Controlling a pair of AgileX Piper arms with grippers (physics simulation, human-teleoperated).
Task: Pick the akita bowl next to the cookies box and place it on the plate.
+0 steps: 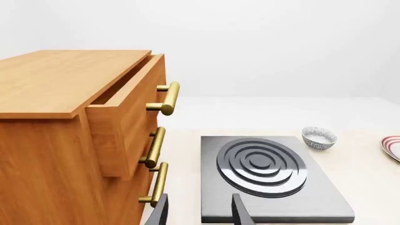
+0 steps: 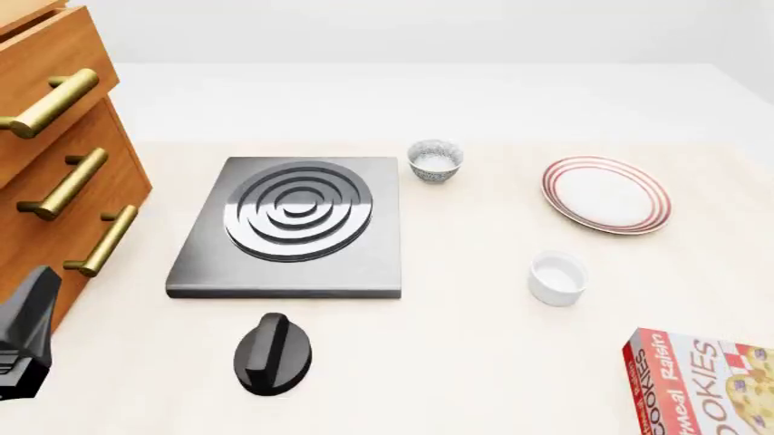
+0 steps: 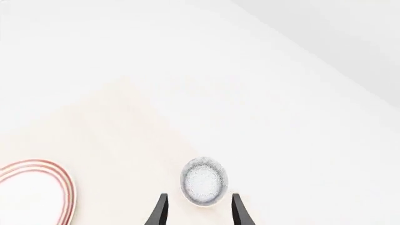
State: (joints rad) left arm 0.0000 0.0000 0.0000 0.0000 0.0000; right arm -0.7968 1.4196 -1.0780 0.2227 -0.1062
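Cookies box (image 2: 705,384) sits nearest, low on the tabletop (image 2: 484,344). Right fingers (image 3: 196,210) are spread wide, holding nothing, over a speckled bowl (image 3: 203,181) near the plate (image 3: 34,192).

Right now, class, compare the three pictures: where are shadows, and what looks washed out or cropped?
Front view: even light, only faint soft shadows under the white cup; cookies box cropped at the edge. Left wrist view: sharp, plate cropped. Right wrist view: washed out, pale table merging with the backdrop.
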